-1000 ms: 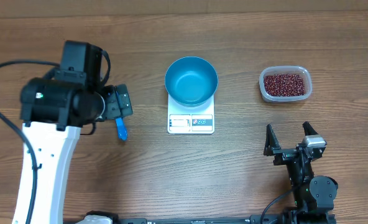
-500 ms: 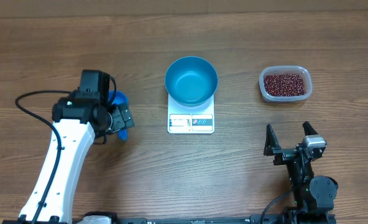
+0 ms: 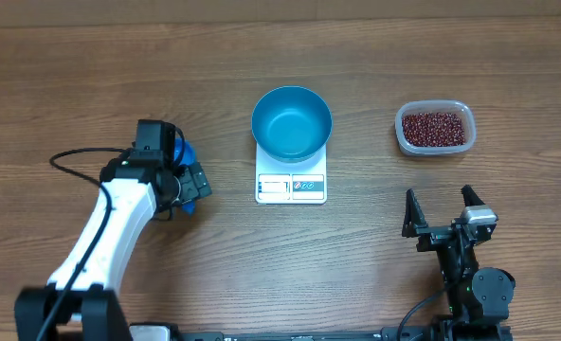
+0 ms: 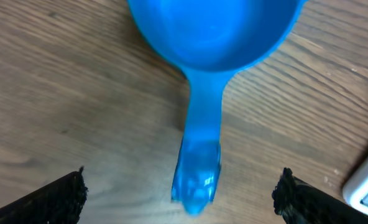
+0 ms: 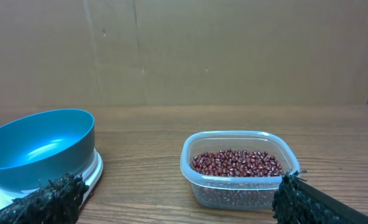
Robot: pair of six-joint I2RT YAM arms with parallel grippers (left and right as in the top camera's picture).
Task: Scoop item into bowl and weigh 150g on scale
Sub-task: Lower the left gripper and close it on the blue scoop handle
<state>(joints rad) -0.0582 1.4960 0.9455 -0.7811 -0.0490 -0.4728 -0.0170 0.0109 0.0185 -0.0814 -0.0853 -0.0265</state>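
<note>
The bright blue bowl (image 3: 292, 121) is sitting on the far part of the white digital scale (image 3: 291, 187), leaving the display and buttons along the scale's near edge uncovered. Nothing is showing inside the bowl. The red-brown beans (image 3: 436, 128) are lying in a loose heap in a clear plastic tub (image 3: 401, 128), which is standing on the wooden surface (image 3: 356, 275) to the right of the scale and well apart from it.

The left gripper (image 4: 181, 193) is hanging over a small blue scoop (image 4: 206, 74) lying on the surface left of the scale. It is standing wide open, with its fingers straddling the end of the scoop's handle and bare wood showing on both sides, so nothing is being grasped.

The right gripper (image 3: 440, 204) is resting nearer the front edge, in front of the tub. It is also spread wide and holding nothing, pointing toward the tub and the bowl.
</note>
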